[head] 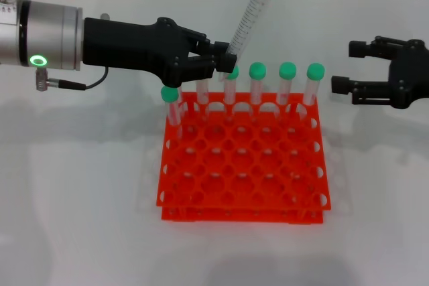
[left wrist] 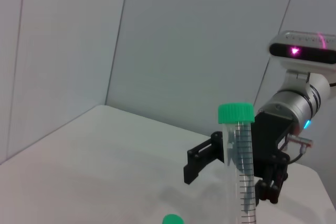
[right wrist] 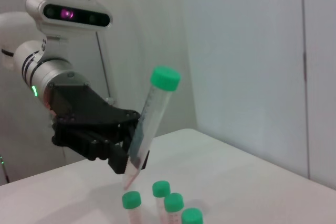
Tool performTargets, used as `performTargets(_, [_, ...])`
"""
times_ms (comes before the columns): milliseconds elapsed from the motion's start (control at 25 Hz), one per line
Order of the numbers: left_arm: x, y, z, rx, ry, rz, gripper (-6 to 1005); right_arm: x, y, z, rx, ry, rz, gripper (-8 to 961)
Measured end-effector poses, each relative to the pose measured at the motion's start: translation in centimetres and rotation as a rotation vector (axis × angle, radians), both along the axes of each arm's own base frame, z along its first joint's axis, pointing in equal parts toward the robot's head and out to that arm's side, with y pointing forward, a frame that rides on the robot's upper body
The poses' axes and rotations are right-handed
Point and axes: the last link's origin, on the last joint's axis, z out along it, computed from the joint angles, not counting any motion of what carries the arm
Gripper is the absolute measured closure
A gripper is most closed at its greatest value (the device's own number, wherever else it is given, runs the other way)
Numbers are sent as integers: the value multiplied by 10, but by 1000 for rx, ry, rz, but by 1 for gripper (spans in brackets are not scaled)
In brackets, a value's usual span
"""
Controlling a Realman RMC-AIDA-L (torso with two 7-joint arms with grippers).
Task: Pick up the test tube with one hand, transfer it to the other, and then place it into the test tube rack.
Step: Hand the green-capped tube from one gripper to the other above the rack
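Your left gripper (head: pixel 224 58) pinches the test tube (head: pixel 251 17) near its base, cap tilted toward 1 o'clock above the test tube rack (head: pixel 242 165); your right gripper (head: pixel 342 68) waits spread at 3 o'clock.

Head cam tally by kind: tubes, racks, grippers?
Tubes: 7: held tube in the left gripper, plus 6 rack tubes, one cap hidden
Racks: 1, the rack
Grippers: 2, right gripper open beside the rack
Total: 10
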Motion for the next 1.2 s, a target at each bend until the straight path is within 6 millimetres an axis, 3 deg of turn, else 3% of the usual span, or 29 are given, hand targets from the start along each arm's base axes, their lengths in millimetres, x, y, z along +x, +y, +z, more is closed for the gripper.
performTargets(400, [0,-2,-5,-13,2,1,816,0,-9,21,54,90,11,142])
performTargets(760, [-1,-3,-8,-21,7,2,815,-15,-17,34,76,189,80,144])
performTargets(1200, [2,-3,-9,-23,7,-5,815,-40,-4,19,51,204,143,146])
